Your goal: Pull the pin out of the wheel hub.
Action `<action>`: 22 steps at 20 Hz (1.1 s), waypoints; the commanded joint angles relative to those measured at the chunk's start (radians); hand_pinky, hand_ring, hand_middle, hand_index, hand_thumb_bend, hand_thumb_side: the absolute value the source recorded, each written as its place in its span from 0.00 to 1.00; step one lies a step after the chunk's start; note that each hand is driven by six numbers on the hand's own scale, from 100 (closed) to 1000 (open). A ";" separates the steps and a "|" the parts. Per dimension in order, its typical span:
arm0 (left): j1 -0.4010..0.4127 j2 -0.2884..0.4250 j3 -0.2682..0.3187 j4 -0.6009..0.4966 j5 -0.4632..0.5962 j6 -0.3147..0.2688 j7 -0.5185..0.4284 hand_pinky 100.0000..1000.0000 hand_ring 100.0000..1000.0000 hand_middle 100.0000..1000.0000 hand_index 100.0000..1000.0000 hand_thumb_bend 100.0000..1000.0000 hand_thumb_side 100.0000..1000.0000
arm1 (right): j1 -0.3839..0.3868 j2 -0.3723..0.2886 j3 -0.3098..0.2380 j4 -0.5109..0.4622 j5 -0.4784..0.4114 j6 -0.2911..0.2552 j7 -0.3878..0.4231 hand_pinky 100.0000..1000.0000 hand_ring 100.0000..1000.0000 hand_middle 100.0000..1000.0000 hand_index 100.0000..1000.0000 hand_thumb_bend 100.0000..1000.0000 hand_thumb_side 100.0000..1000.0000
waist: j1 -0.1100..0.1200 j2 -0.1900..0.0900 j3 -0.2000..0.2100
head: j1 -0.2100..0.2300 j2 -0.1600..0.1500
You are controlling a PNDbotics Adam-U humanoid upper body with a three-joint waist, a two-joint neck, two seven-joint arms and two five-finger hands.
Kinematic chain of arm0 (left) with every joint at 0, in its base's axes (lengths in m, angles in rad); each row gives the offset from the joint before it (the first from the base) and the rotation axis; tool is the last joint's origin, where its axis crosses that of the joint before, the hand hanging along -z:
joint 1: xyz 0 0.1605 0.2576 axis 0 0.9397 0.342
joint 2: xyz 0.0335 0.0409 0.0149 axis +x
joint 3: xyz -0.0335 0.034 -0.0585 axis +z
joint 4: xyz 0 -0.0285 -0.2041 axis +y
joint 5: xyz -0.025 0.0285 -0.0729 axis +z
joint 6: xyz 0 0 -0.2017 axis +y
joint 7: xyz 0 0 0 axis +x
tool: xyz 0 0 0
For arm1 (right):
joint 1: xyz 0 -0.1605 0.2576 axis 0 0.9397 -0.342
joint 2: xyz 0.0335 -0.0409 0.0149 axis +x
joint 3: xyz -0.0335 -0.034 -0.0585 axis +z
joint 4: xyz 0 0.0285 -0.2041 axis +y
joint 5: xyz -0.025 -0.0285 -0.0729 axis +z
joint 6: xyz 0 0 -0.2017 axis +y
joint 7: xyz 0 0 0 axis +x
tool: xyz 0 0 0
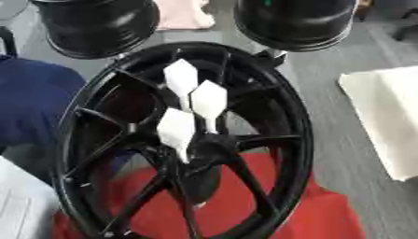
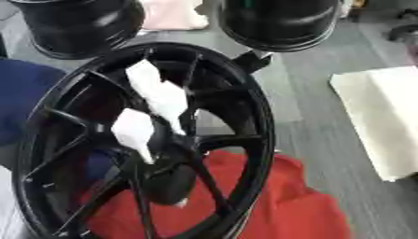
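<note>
In the middle of both views stands your black wheel hub (image 1: 184, 140), upright on its rim and leaning a little, its spokes running in to a dark centre. Under and behind it lies a red cloth (image 1: 318, 214), with grey floor (image 1: 335, 126) to the right and a pale cushion-like block (image 1: 388, 116) at the right edge. Two more black rims (image 1: 98, 23) sit beyond, cut off at the top, and dark blue fabric (image 1: 32, 102) fills the left side.

Over the hub's centre you have three white, faceted pieces (image 1: 196, 105) clustered just above the spoke junction. I judge these to be pins or their heads, but their shape is too soft to be sure which one is seated in the hub.

Neither of your hands shows in either view, so I cannot say how their fingers stand. The step looks like the approach: nothing has been taken hold of yet. Your next move calls for bringing one hand in over the rim, between the spokes, and pinching the lowest white piece (image 2: 135, 132) along its length before drawing it straight out.
</note>
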 commanded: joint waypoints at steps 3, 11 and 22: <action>-0.007 0.036 0.006 -0.008 -0.001 -0.001 0.002 0.84 0.76 0.70 0.78 0.20 0.57 | -0.010 -0.039 -0.011 -0.014 0.007 0.002 0.003 0.73 0.72 0.64 0.67 0.00 0.47 | -0.004 -0.031 0.002 | -0.003 0.002; 0.018 0.055 -0.014 -0.025 -0.015 0.003 0.002 0.83 0.76 0.71 0.83 0.25 0.56 | -0.010 -0.039 -0.007 -0.012 0.006 0.005 0.007 0.73 0.72 0.64 0.67 0.00 0.48 | -0.004 -0.028 0.006 | 0.006 -0.001; 0.076 0.111 -0.116 -0.156 -0.148 0.136 0.002 0.80 0.75 0.73 0.84 0.36 0.50 | -0.012 -0.036 0.001 -0.005 0.005 0.007 0.012 0.73 0.72 0.64 0.67 0.00 0.48 | 0.001 -0.028 0.005 | 0.004 -0.030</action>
